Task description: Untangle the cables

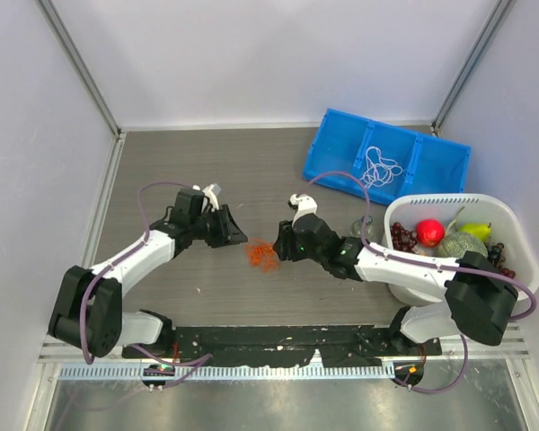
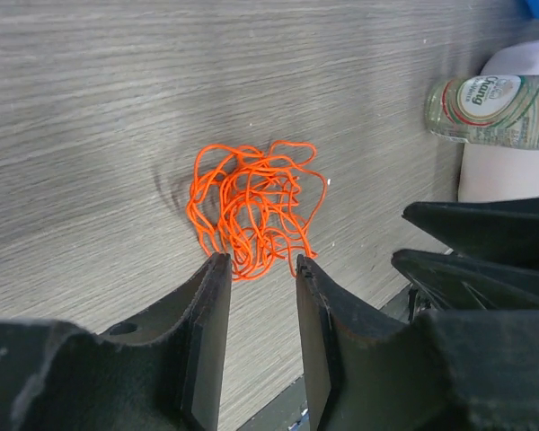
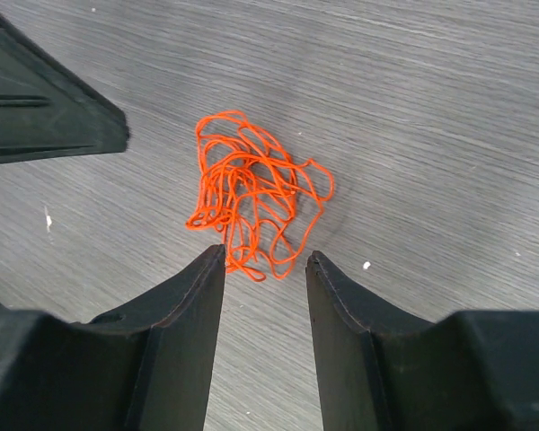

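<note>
While you look down from the overhead camera, you see pale white wall panels point(image 1: 278, 54) closing the cell on three sides, joined by slanted metal posts point(image 1: 81, 63), and a grey wood-grain table point(image 1: 278, 171) filling the floor of it. Take the white basket point(image 1: 512, 224) at the right edge as your marker: it holds a red apple point(image 1: 430, 232), dark grapes point(image 1: 402, 236) and a yellow-green pear point(image 1: 477, 231). Just behind the basket sits a blue divided bin point(image 1: 341, 144) with a loose coil of white cables point(image 1: 382, 169) in its middle compartment. A clear bottle point(image 2: 490, 109) with a green label stands upright against the basket's wall. Left of the basket, both arms reach inward and meet over bare table. Your right gripper point(image 3: 265, 256) is the one nearer the basket, jaws spread with a clear gap; your left gripper point(image 2: 258, 262) faces it from farther left, jaws also parted and pinching nothing. Between them, well left of the basket, the orange cables point(image 1: 262, 255) lie flat on the table in one small tangled clump, its outermost loops reaching just into the gap at each gripper's tips.
</note>
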Robot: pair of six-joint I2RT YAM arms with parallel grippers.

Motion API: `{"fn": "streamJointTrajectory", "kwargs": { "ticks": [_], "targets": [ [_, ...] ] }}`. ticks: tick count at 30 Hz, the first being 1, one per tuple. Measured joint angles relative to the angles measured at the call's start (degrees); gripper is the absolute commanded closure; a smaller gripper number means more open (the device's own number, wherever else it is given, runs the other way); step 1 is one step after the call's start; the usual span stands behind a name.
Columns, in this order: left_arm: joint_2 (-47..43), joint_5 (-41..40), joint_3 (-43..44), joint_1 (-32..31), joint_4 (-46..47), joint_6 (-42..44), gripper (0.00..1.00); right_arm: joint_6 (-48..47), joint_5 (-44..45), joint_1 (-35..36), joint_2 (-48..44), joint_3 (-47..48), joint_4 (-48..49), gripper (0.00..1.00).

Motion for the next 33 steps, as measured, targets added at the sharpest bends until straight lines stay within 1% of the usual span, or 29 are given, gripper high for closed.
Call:
{"fn": "streamJointTrajectory", "kwargs": {
  "ticks": [4, 8, 16, 20, 29, 33],
  "targets": [
    [2.64, -0.04, -0.72, -0.48, 2.34, -1.99, 0.63, 0.83, -1.57, 0.00, -0.83, -2.21, 3.65, 0.53],
    [6.05, -1.03, -0.70, -1.25, 4.33, -2.21, 0.71, 1.20, -2.78, 0.00, -0.83, -3.74, 5.73, 0.53],
    [11.50, -4.68, 1.20, -2.38, 4.31, -1.11, 0.67, 1.33, -3.15, 0.00, -3.52, -6.43, 6.95, 0.53],
    [12.98, -6.71, 3.02, -3.10, 4.15, 0.24, 0.72, 1.25, -2.93, 0.00, -4.90, -6.56, 7.23, 0.53],
    [15.30, -9.77, 5.18, -5.25, 2.69, 2.86, 0.72, 1.03, -2.75, 0.00, -4.96, -6.56, 7.48, 0.53],
    [15.45, -10.45, 5.18, -6.05, 2.38, 3.23, 0.75, 1.03, -2.75, 0.00, -4.87, -6.56, 7.50, 0.53]
  ]
}}
